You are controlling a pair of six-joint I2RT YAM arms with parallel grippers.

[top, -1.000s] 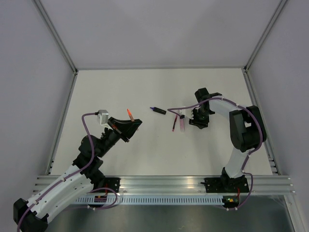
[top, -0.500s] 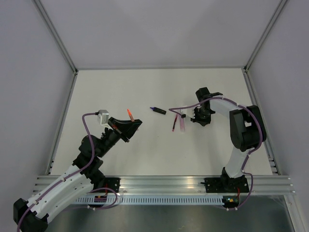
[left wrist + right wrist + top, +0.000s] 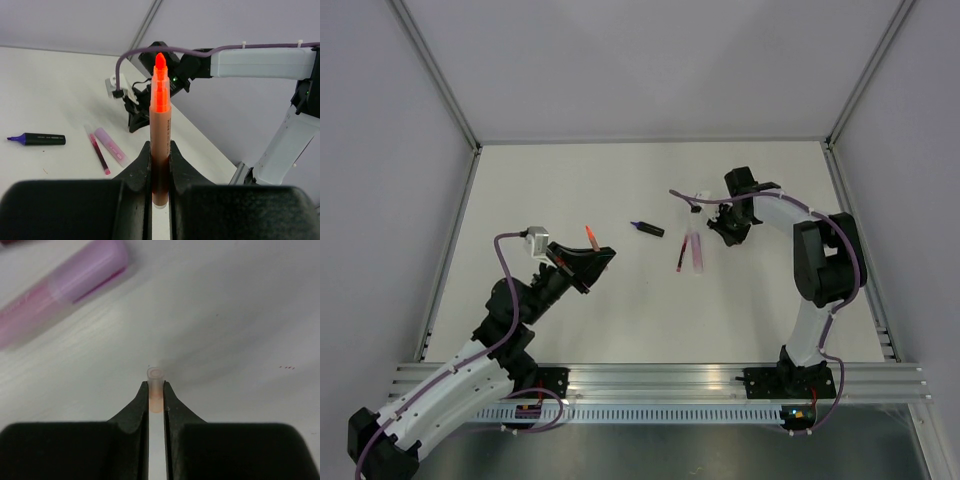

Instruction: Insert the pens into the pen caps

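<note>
Gripper on my left arm (image 3: 160, 148) is closed narrow on an orange pen (image 3: 160, 100), pinching the lower part of its barrel. The pen stands upright between the fingers, its bare bright tip pointing up and away from me, with no cap on it. From above, this gripper hangs over the left half of the white table (image 3: 570, 190), well apart from everything lying on it.

My right gripper (image 3: 156, 388) is drawn almost together on a small pale cap (image 3: 156, 375). The cap is peach-tinted where the fingertips squeeze it, and its ring-shaped end pokes out just past them. It sits low over the table; I cannot tell whether it touches the surface.

Three things lie on the table between my arms. A dark navy pen (image 3: 648, 229) with a purple tip lies alone, nearer my left side. A slim pink-red pen (image 3: 682, 253) lies just beside a translucent pink-and-lilac piece (image 3: 695, 250), the two nearly parallel. Whether that piece is a cap or a capped pen I cannot tell. My right gripper is near that pair, just beyond it.
</note>
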